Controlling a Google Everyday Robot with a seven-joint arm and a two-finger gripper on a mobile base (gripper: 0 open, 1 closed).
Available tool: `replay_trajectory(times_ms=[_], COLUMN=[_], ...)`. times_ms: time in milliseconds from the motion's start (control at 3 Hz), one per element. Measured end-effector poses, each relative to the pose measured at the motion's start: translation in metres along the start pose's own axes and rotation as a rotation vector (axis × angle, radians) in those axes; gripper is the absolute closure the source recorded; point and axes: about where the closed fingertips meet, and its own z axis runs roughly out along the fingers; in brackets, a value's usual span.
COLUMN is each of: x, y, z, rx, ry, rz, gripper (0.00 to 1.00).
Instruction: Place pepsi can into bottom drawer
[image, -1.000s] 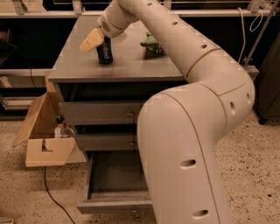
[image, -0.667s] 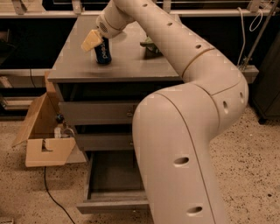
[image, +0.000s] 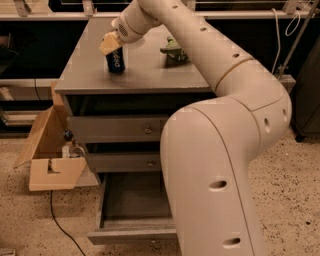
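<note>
The pepsi can (image: 115, 61) stands upright on the grey table (image: 145, 72), near its left edge and fairly close to its front edge. To the right of the can, well apart from it on the same table, lies a green snack bag (image: 173, 48). Below the can, under the table's front edge, sit two shallow drawers, closed, each with a small round knob: the upper drawer (image: 115, 130) and the middle drawer (image: 120, 162). Lower still, straight below the can, the bottom drawer (image: 131, 220) is pulled out, its grey inside bare where it shows. Down and to the left of the can an open cardboard box (image: 50, 162) rests on the speckled floor (image: 30, 220) against the drawers' left side, with small things in it too unclear to name. A black cable (image: 62, 227) runs over the floor below the box.

The robot's broad cream body (image: 215, 190) stands down and to the right of the can and hides the right part of all three drawers. From it the arm (image: 210, 42) rises, bends at a thick elbow far right of the can, and reaches leftward across the snack bag. The gripper (image: 111, 44) sits tilted right on the can's top, covering it; whether it clamps the can or merely rests there, I cannot tell.
</note>
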Motion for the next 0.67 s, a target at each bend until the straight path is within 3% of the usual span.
replay_trajectory(times_ms=[333,667], x=[-0.004,-0.001], y=[0.016,0.032], z=[-0.046,-0.082], rx=[-0.064,-0.099], ry=[-0.06,-0.064], rz=[-0.064,-0.139], gripper=[0.99,1.0])
